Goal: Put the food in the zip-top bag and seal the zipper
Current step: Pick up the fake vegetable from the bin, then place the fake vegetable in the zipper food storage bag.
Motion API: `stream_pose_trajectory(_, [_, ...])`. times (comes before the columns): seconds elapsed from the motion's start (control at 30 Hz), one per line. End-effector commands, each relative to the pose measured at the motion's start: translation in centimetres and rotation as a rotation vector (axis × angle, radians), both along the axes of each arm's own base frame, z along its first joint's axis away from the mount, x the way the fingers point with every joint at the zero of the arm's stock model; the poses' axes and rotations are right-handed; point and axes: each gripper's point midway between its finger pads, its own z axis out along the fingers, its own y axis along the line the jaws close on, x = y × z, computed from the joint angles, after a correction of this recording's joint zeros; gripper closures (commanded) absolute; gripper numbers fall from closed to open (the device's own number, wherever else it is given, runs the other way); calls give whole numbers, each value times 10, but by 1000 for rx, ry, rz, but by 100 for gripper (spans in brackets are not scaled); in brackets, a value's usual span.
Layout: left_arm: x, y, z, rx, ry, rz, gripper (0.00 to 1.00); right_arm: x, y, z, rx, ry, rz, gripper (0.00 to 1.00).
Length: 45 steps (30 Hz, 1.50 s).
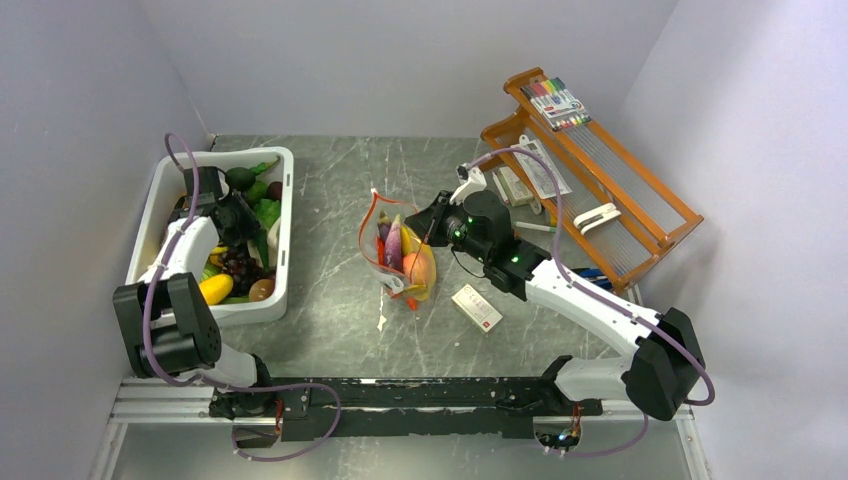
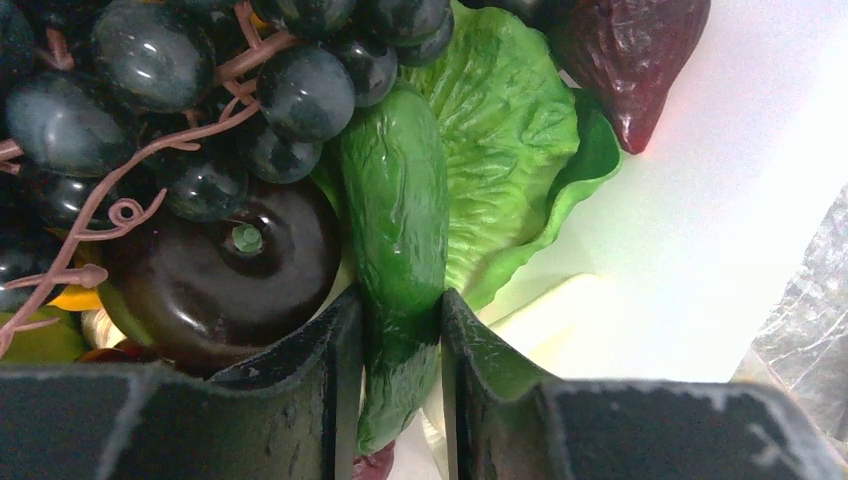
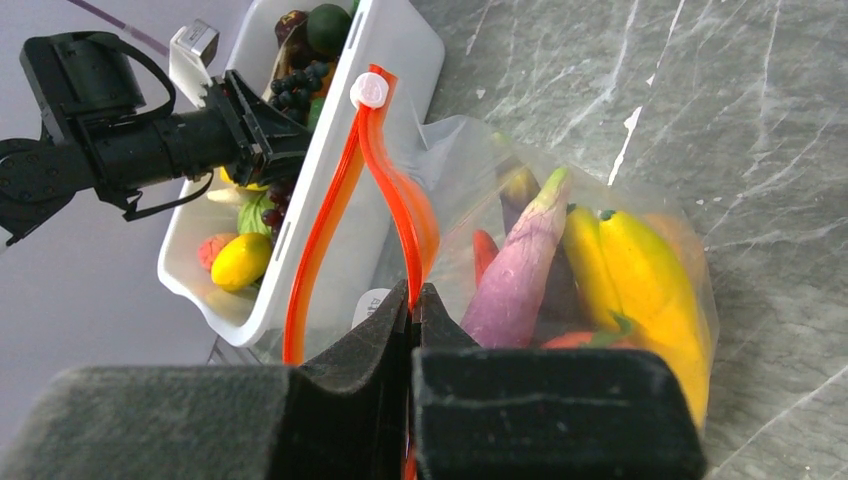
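Two grips on: left gripper (image 2: 398, 305) in the white tub (image 1: 225, 154), clamped on a green cucumber (image 2: 395, 200); right gripper (image 3: 412, 300) pinched tight on the zipper (image 3: 330, 210) of the zip-top bag (image 3: 470, 170), on the table (image 1: 330, 200), banana (image 3: 640, 270) and eggplant (image 3: 520, 270) inside, mouth seemingly open.

Bright, even light; white tub (image 2: 690, 230) glares in left wrist view, foreground perhaps slightly blurred.

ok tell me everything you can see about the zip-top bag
The zip-top bag is clear, floppy plastic with a red-orange zipper and white slider, its mouth open. It lies on the table, apart from the white tub. Inside show a banana and a purple eggplant. The right claw is shut on its zipper edge.
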Motion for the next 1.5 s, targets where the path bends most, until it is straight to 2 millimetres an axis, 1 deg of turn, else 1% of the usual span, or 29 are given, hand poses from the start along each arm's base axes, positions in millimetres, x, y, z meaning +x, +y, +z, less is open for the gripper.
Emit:
stream_pose_trajectory(0.0, [3,-2,25,-11,-73,-15,77,0,-1,21,45,-41,-15,100])
stream_pose_trajectory(0.3, [-10,-13,67,-25,-165,-40,77,-1,6,13,45,0,6,100])
stream_pose_trajectory(0.43, [-18,-27,88,-59,-222,-92,78,-1,9,7,43,21,14,100])
stream_pose_trajectory(0.53, [-25,-41,111,-92,-290,-149,79,-3,14,4,49,38,31,100])
stream_pose_trajectory(0.77, [-45,-91,167,-269,-477,-337,78,-1,25,-3,49,72,50,100])
stream_pose_trajectory(0.9, [-55,-110,187,-338,-546,-397,79,0,30,0,63,76,56,100])
stream_pose_trajectory(1.0, [-64,-131,208,-413,-603,-455,79,2,29,0,59,76,47,100])
stream_pose_trajectory(1.07, [-69,-144,222,-462,-642,-487,79,5,31,14,78,52,44,100])
stream_pose_trajectory(1.1, [-75,-161,230,-488,-653,-533,79,5,32,16,87,50,44,100])
stream_pose_trajectory(1.13, [-77,-169,235,-496,-664,-545,79,5,32,17,93,51,45,100])
stream_pose_trajectory(1.2, [-77,-182,241,-504,-679,-530,79,3,34,18,107,59,47,100])
stream_pose_trajectory(1.3, [-81,-205,248,-565,-709,-549,79,0,37,16,120,70,56,100])
stream_pose_trajectory(1.4, [-84,-224,247,-614,-704,-574,79,-1,37,19,129,66,53,100])
stream_pose_trajectory(1.47, [-84,-234,244,-623,-693,-584,79,-1,37,15,117,74,56,100])
